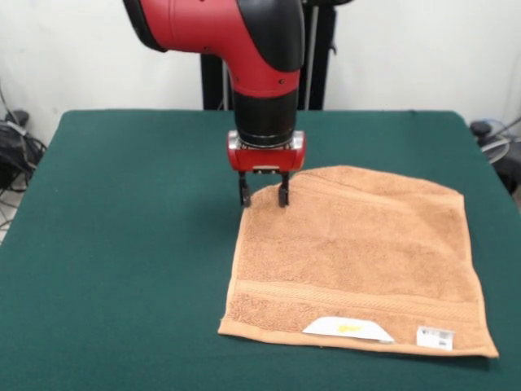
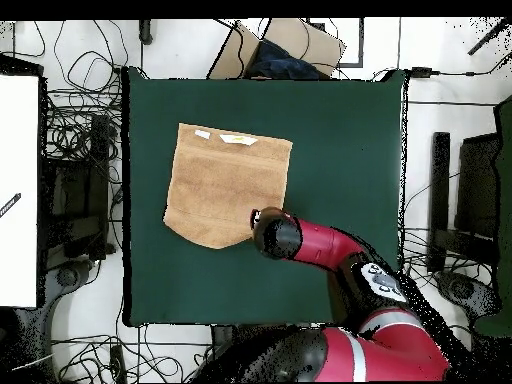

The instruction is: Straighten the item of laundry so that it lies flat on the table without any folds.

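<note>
The tan terry towel [image 1: 354,261] lies spread on the dark-green table [image 1: 114,244], right of centre in the front view. Two white tags [image 1: 348,329] sit near its front edge. Its far left corner looks rounded, perhaps tucked under. My gripper [image 1: 262,195] hangs at that far left corner with its two fingers apart, one tip at the cloth's edge and one over the cloth, holding nothing. In the overhead view the towel [image 2: 225,185] lies left of centre and the arm's wrist [image 2: 277,234] covers the gripper at the towel's lower right corner.
Cables and equipment [image 2: 85,150] lie on the floor around the table. A cardboard box [image 2: 285,45] stands beyond the table's far edge in the overhead view. A white surface [image 2: 18,190] is at the left.
</note>
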Available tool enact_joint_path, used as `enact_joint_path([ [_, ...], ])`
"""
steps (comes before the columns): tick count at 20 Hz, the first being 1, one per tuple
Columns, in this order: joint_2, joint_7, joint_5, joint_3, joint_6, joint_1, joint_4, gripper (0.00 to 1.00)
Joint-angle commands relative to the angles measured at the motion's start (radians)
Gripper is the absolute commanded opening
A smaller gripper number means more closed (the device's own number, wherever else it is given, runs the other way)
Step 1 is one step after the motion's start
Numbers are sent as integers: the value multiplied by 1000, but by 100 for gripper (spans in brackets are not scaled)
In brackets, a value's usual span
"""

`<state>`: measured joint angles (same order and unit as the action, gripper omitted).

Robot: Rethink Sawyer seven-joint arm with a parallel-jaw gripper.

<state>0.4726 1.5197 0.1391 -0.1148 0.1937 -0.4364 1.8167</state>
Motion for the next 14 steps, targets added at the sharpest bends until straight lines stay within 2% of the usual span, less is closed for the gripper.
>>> enact_joint_path([
  [1, -23, 133, 44, -43, -51, 0, 66, 100],
  [9, -25, 150, 39, -33, -71, 7, 76, 100],
  [14, -18, 194, 31, -4, -135, 23, 113, 100],
])
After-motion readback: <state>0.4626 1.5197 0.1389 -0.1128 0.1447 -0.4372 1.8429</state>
